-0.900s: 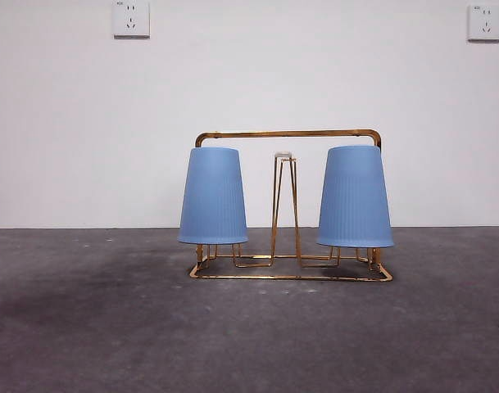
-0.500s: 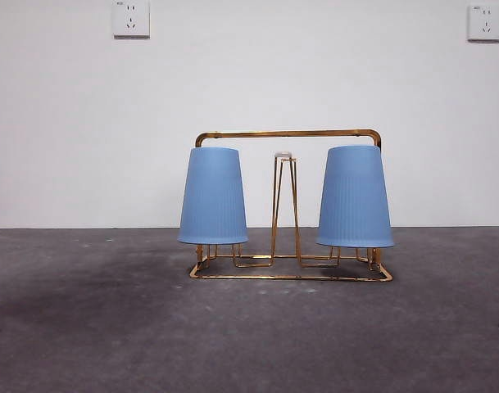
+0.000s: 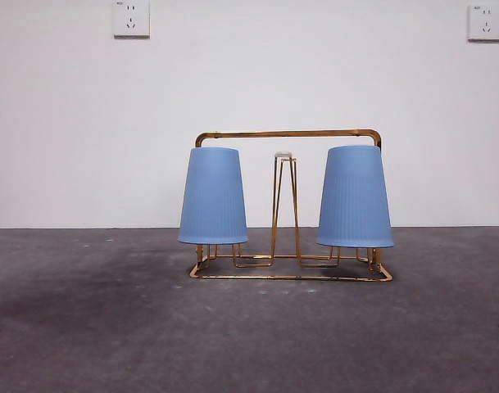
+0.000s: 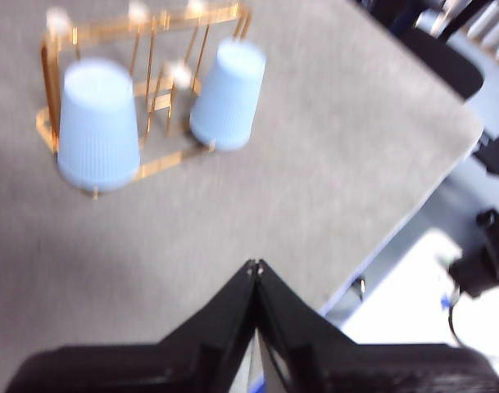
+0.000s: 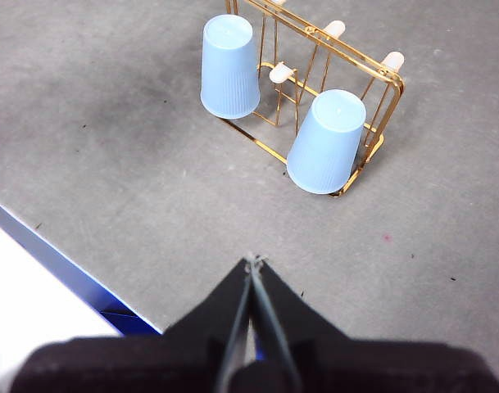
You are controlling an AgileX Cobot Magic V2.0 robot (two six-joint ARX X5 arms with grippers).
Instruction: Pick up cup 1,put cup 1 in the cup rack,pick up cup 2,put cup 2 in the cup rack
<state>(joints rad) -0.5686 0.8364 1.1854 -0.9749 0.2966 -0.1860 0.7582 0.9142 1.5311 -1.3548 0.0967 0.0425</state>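
Cups are hanging upside down on the cup rack (image 3: 288, 205); left gripper (image 4: 255, 266) and right gripper (image 5: 254, 260) are hovering clenched, empty.

Grey, dark-smudged table (image 3: 85, 327); directly on it only the gold wire cup rack (image 3: 290, 276), base flat

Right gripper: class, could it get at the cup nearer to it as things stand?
Probably yes: the right gripper hangs back with jaws shut, and only bare table lies before that cup on the cup rack.
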